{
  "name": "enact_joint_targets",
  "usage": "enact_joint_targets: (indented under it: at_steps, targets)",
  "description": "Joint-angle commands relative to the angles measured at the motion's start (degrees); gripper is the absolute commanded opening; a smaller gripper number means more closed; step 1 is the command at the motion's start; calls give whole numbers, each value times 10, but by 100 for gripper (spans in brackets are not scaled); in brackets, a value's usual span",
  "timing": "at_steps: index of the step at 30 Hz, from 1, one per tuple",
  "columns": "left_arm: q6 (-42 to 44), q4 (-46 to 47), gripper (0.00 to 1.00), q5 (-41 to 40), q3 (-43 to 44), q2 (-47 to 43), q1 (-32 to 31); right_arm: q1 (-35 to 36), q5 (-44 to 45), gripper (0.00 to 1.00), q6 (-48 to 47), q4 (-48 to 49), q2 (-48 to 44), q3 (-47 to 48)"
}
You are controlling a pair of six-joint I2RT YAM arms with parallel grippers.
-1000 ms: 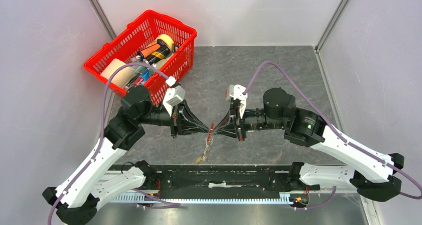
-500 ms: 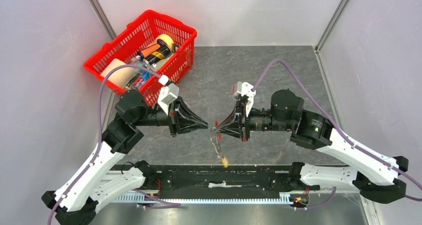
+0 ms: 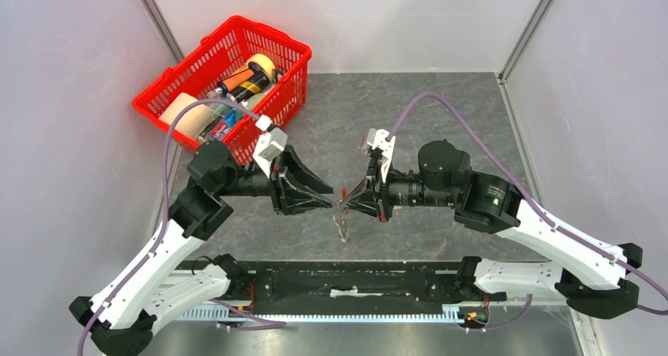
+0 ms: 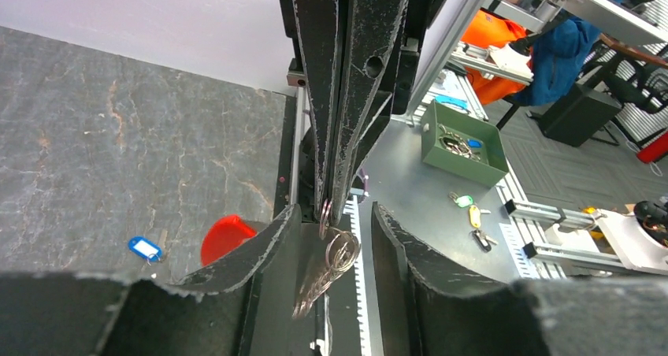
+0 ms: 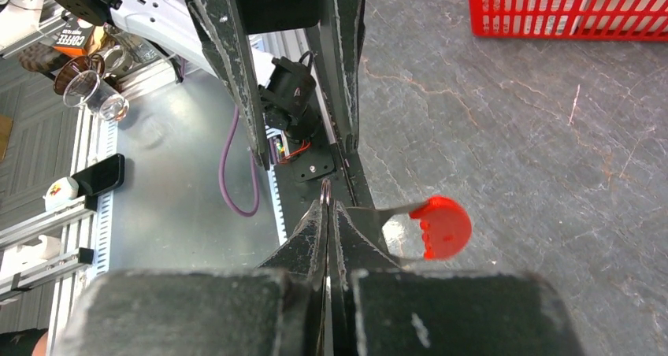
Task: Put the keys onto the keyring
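Keyring (image 3: 342, 224) hangs from the pinching right hand (image 3: 345, 202) alone; left hand (image 3: 329, 199) has just opened and let go, leaving the key (image 4: 146, 248) unthreaded.

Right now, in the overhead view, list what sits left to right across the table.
The red basket → left fingers, open → right fingers, shut on the key ring that dangles just below their tips.
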Motion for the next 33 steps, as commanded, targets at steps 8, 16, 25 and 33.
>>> enact_joint_targets:
  at_steps: [8, 16, 25, 33]
  targets:
    - [-20, 31, 50, 48, -6, 19, -1, 3, -13, 0, 14, -47, 23, 85]
    - [-19, 37, 46, 55, -6, 25, -6, 3, -17, 0, 19, -55, 35, 97]
    - [-17, 38, 27, 61, -10, 28, -11, 3, -24, 0, 25, -46, 39, 104]
    - [-9, 23, 25, 60, -13, 27, -11, 3, -29, 0, 26, -45, 39, 112]
